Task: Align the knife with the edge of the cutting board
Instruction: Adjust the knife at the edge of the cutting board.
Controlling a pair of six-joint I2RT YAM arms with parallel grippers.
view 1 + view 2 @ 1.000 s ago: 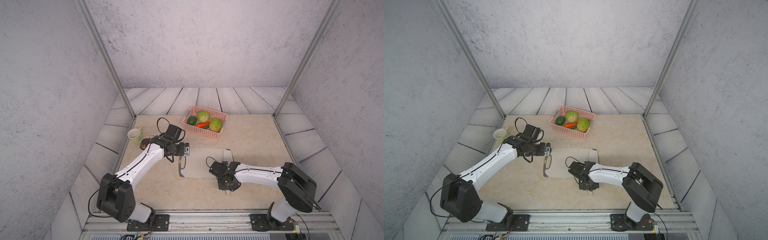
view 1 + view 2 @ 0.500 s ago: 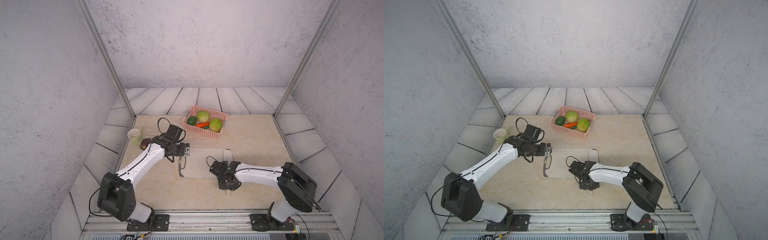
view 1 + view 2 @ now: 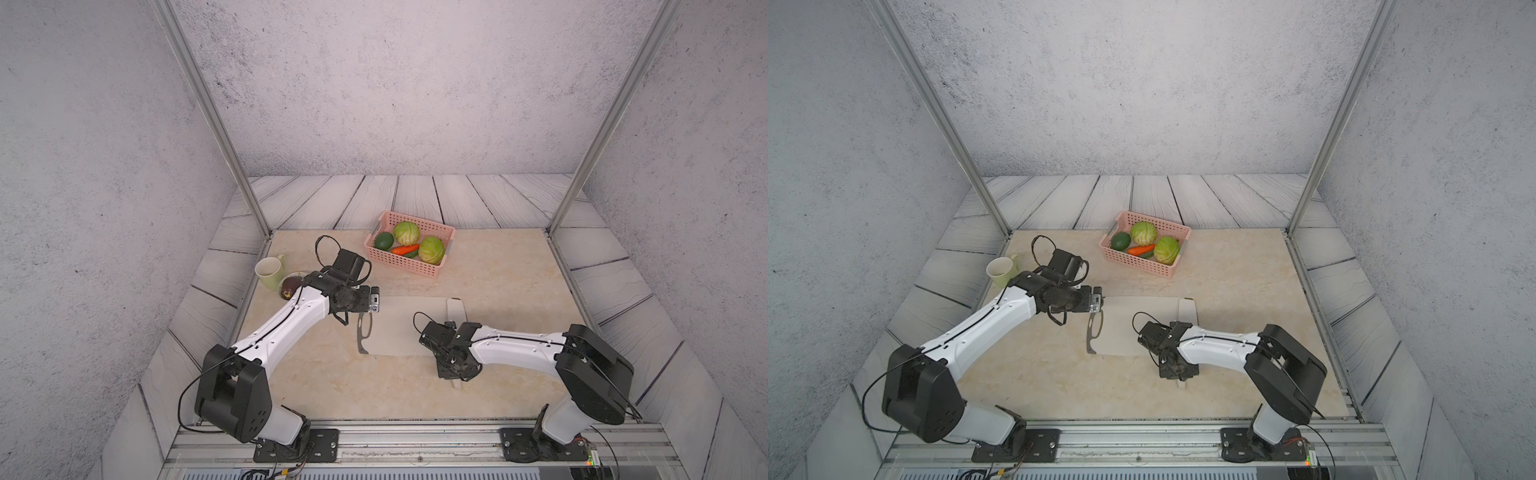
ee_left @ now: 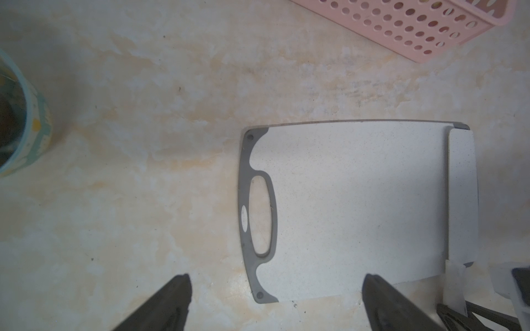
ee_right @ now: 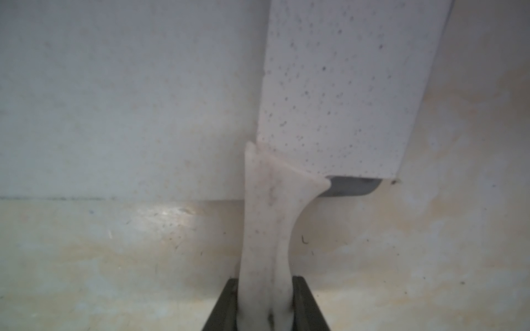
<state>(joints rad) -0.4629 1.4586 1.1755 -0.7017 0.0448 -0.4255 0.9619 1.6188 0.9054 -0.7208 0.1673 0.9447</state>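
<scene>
The cutting board [image 3: 405, 328] lies flat mid-table in both top views, its grey handle cutout [image 4: 259, 215] at the left end. The knife [image 3: 456, 309] lies along the board's right end, with its speckled blade [image 5: 344, 86] on the board and over the grey rim. Its cream handle [image 5: 266, 229] reaches past the near edge over the table. My right gripper [image 5: 266, 289] is part open around the handle, low over the table [image 3: 1177, 370]. My left gripper [image 4: 276, 286] hangs open above the board's cutout end [image 3: 374, 300], holding nothing.
A pink basket [image 3: 440, 270] with cabbages, a carrot and an avocado stands behind the board. A pale green mug [image 3: 269, 272] and a small plate with a dark fruit [image 3: 289, 287] sit at the far left by my left arm.
</scene>
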